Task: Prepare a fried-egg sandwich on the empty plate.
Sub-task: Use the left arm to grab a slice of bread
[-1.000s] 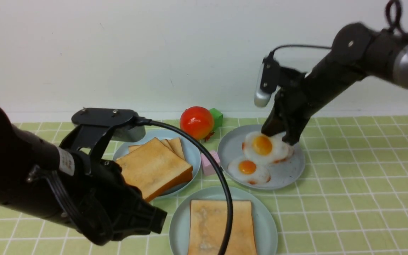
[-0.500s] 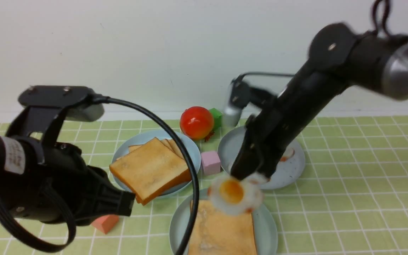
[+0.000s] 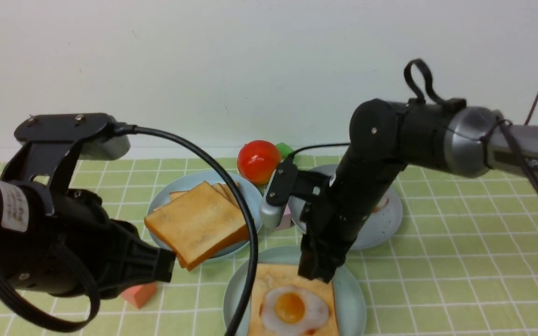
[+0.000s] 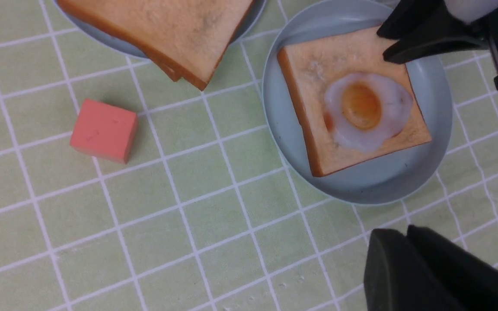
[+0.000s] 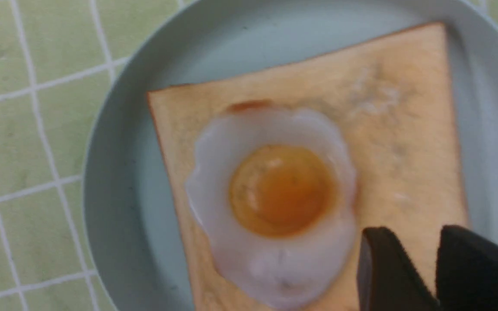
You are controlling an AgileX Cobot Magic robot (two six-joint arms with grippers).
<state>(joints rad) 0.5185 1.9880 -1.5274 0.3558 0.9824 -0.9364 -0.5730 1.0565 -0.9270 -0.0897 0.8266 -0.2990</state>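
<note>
The right gripper points down over the far edge of the plate. Its 2 fingers are parted by a narrow gap, with nothing between them. Just under its tips, and a little toward the robot, the fried egg lies flat on 1 toast slice, yolk up. The egg sits toward the near half of the slice, and the fingers are clear of it. From where I stand I cannot tell whether the fingertips touch the toast or hang just above it. The slice lies flat inside the plate, and the rim shows all around it.

Behind that gripper's arm is a grey plate, mostly hidden. A tomato sits further back, to the arm's left.

The left gripper hangs high over the green checked tablecloth, on the left of the egg plate and apart from it. Its 2 fingers are pressed together with only a seam between them, and they grip nothing. Just ahead of its tips a stack of toast leans over the rim of a blue plate. From the front the stack's near corner looks close to the tips, but the wrist view shows them apart. A coral block lies on the cloth below this gripper, near the stack.
</note>
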